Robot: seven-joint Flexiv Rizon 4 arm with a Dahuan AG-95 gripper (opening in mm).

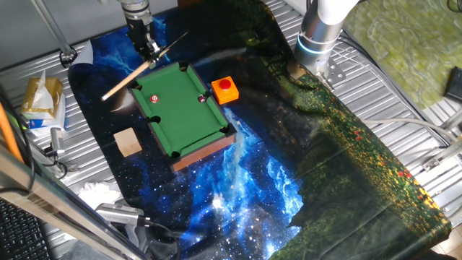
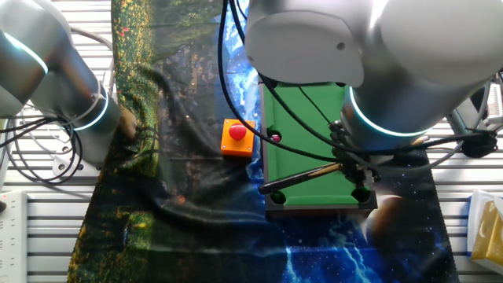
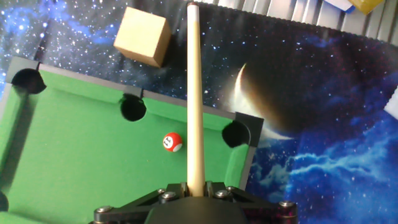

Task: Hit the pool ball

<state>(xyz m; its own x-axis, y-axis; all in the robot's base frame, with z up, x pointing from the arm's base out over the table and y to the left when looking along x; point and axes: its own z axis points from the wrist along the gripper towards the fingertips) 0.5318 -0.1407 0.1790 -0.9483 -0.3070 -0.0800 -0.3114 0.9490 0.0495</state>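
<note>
Hardly any writing can be read. The ball (image 3: 172, 142) on the green pool table (image 3: 81, 149) has a white spot with dark marks that look like a number, but in the hand view they are too blurred to make out. The yellow packet (image 1: 41, 97) at the bench edge carries print too small to read.

The arm (image 2: 330, 55) is glossy white-grey with bulbous rounded housings, each joint ringed by a glowing cyan band. Black cables (image 2: 236, 86) loop alongside. The gripper (image 3: 193, 199) is black (silver screws dot its face).
</note>
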